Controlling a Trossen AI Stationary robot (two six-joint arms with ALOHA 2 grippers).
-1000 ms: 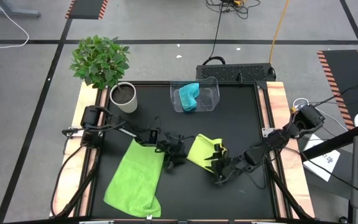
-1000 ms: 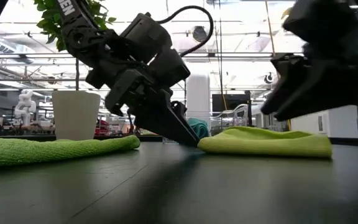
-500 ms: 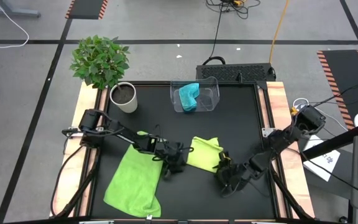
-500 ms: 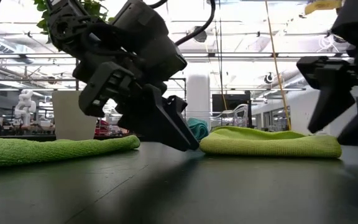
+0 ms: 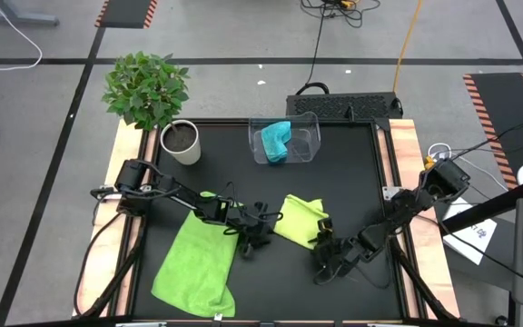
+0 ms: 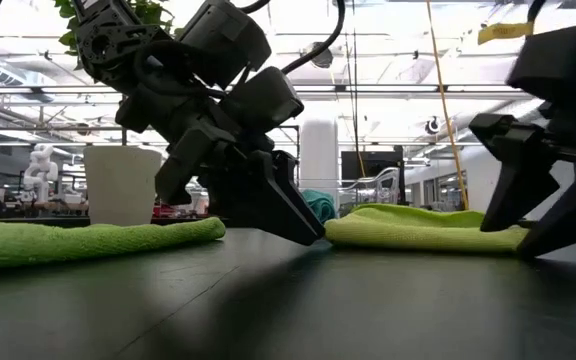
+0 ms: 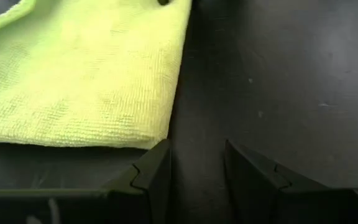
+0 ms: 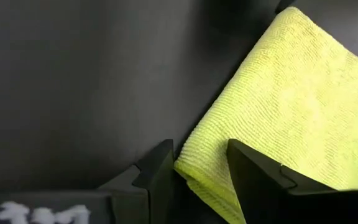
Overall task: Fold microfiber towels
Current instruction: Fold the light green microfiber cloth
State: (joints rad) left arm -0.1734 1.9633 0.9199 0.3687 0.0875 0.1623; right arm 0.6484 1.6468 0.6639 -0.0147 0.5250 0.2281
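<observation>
Left gripper [image 5: 263, 229] and right gripper [image 5: 323, 247], fingers parted and holding nothing, are flanking the small folded lime-green microfiber towel [image 5: 300, 219] at centre frame on the black table [image 5: 352, 173].

I've got both arms low mid-table, left gripper [image 5: 263, 229] and right gripper [image 5: 320, 259] with fingers parted.

I count three microfiber towels. Small lime-green towel [image 5: 300, 220] folded into a thick pad, lying flat mid-table, tilted diagonally; layered edge visible in my low view [image 6: 423, 228]. Larger lime-green towel [image 5: 198, 261] lies mostly spread on the near-left of the mat, one end bunched, well apart from the folded one. Turquoise towel [image 5: 275, 141] sits crumpled at the far side.
</observation>
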